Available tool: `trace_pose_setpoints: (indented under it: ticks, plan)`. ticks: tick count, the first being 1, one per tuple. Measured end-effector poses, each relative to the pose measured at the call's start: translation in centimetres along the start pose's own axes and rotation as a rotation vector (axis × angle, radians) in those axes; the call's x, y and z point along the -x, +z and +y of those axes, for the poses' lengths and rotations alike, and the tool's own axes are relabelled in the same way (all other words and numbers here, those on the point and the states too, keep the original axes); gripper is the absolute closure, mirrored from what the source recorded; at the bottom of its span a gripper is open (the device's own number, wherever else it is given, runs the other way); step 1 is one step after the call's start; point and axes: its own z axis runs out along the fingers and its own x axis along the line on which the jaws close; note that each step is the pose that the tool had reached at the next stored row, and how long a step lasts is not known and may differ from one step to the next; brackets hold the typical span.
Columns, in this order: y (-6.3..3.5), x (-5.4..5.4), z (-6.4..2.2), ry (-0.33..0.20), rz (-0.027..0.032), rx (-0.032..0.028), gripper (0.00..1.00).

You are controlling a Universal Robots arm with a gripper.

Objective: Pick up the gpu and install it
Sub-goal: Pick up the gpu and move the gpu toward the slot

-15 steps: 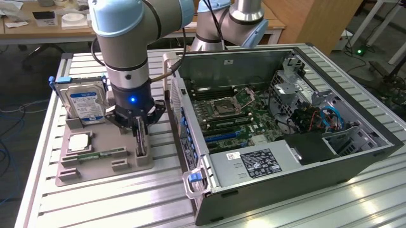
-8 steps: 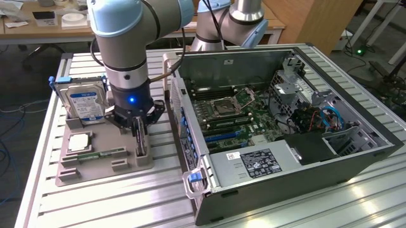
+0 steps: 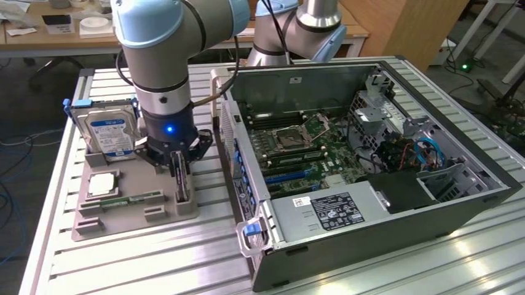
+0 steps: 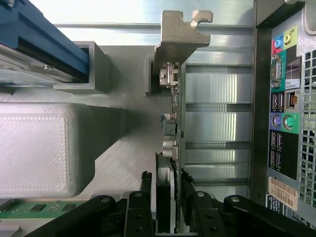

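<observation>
The gpu (image 3: 181, 184) stands on edge in a slot of the grey holder tray (image 3: 123, 216), at the tray's side nearest the computer case. My gripper (image 3: 179, 161) is lowered straight over it, its black fingers on either side of the card's top edge. In the wrist view the gpu (image 4: 170, 123) runs away from me as a thin dark board ending in its silver bracket (image 4: 180, 44). My gripper (image 4: 165, 190) is still partly open around the near end of the card, with a finger (image 4: 146, 185) beside each face. The card's lower edge still sits in the holder.
An open computer case (image 3: 369, 153) lies at the exterior view's right, motherboard exposed, its rear port panel (image 4: 286, 98) close beside the card. On the tray stand a silver hard drive (image 3: 110, 132), a processor chip (image 3: 102, 183) and a green memory stick (image 3: 131, 200). The table is ribbed aluminium (image 3: 147, 258).
</observation>
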Motion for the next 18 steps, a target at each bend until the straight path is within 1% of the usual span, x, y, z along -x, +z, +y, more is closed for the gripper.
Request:
trace_pose_setpoints:
  ticks: [2, 3, 18]
  plan:
    - [0.00, 0.00, 0.00, 0.000, 0.0001, 0.0000, 0.65]
    - [-0.01, 0.00, 0.00, 0.000, 0.0002, 0.0000, 0.72]
    - [-0.01, 0.00, 0.00, 0.000, 0.0000, 0.0000, 0.73]
